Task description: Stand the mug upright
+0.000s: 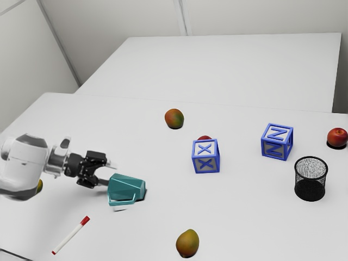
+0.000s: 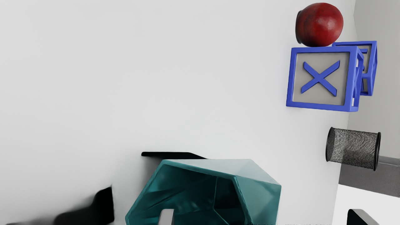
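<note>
where the gripper [image 1: 110, 174] reaches: right up to the open end of the mug, coming in from the exterior view's left
fingers [image 2: 166, 217]: spread wide, pinching nothing; in the wrist view one tip shows in front of the mug's dark hollow, the other out past its side; i can't tell if either touches it
mug [image 1: 126, 187]: teal, faceted, lying on its side on the tabletop [image 1: 136, 234], mouth toward the gripper, handle on the side nearer the exterior camera
marker [image 1: 70, 235]: white with a red cap, lying near the mug, toward the exterior camera
nearer mango [image 1: 187, 243]: yellow-green, on the exterior camera's side of the mug
farther mango [image 1: 174, 118]: red and green, beyond the mug
x block [image 1: 206, 156]: blue-edged, well apart from the mug
red fruit [image 2: 320, 24]: just beside the x block, partly hidden behind it in the exterior view
n block [image 1: 277, 142]: blue-edged too, farther out
mesh cup [image 1: 310, 178]: black, upright, near the n block
apple [image 1: 337, 137]: red, at the exterior view's right edge
</note>
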Robot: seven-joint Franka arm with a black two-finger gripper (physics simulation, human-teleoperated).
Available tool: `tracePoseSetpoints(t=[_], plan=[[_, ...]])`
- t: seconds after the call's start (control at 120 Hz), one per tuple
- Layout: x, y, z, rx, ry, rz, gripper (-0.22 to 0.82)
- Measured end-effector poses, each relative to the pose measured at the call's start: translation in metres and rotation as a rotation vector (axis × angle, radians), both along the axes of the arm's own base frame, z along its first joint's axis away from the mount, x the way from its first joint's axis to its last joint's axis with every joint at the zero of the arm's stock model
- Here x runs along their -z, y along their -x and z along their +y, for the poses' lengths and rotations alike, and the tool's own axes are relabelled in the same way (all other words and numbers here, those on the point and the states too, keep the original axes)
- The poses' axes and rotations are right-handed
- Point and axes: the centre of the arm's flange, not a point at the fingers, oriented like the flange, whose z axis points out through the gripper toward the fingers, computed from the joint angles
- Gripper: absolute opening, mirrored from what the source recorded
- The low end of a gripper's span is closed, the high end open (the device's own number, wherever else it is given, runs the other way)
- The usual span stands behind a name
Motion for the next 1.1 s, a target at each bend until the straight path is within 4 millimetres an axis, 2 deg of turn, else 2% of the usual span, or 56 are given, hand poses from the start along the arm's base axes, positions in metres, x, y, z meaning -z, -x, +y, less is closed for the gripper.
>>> tracePoseSetpoints(t=[0.325, 0.6, 0.633, 0.767, 0.85, 0.967, 1.1], plan=[[0.017, 0.02, -0.02, 0.009, 0.092, -0.111, 0.6], [0.019, 0.017, -0.031, 0.031, 0.11, -0.188, 0.6], [0.019, 0.017, -0.031, 0.031, 0.109, -0.195, 0.56], [0.019, 0.016, -0.031, 0.033, 0.101, -0.218, 0.21], [0.019, 0.016, -0.031, 0.038, 0.097, -0.23, 0.06], [0.019, 0.016, -0.031, 0.046, 0.093, -0.244, -0.06], [0.019, 0.016, -0.031, 0.054, 0.09, -0.258, -0.12]])
